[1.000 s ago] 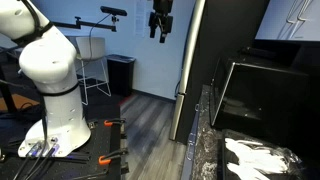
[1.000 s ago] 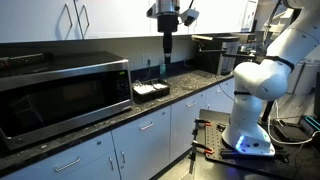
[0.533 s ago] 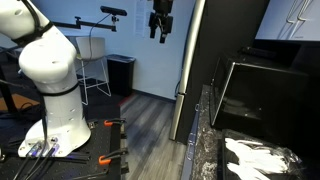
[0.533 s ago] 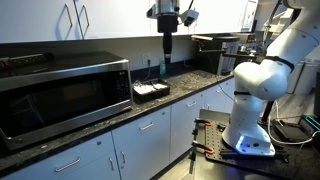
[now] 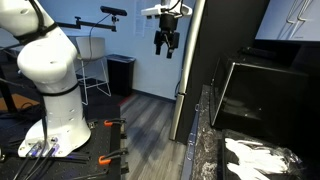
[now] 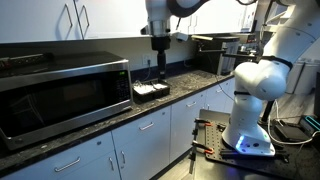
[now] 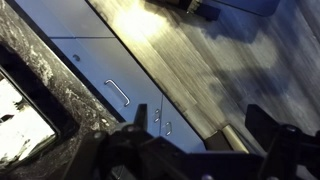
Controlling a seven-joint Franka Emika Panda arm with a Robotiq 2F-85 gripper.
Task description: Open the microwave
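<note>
The microwave (image 6: 62, 98) is a black box with a glossy dark glass door, standing on the counter; its door is shut. It also shows in an exterior view (image 5: 255, 92) at the right. My gripper (image 6: 158, 45) hangs high in the air, well apart from the microwave, over the floor in front of the counter. It also shows in an exterior view (image 5: 167, 43), fingers pointing down. In the wrist view the gripper (image 7: 200, 138) is open and empty, with floor and cabinet fronts between its fingers. The microwave is out of the wrist view.
A black tray (image 6: 151, 91) with white items lies on the speckled counter (image 6: 190, 82) beside the microwave. A tall black panel (image 5: 215, 60) stands next to the counter. White upper cabinets (image 6: 60, 20) hang above. The robot base (image 6: 250, 100) stands on a black plate.
The gripper has moved sideways toward the microwave side and dropped a little. It stays open. The microwave door has not moved.
</note>
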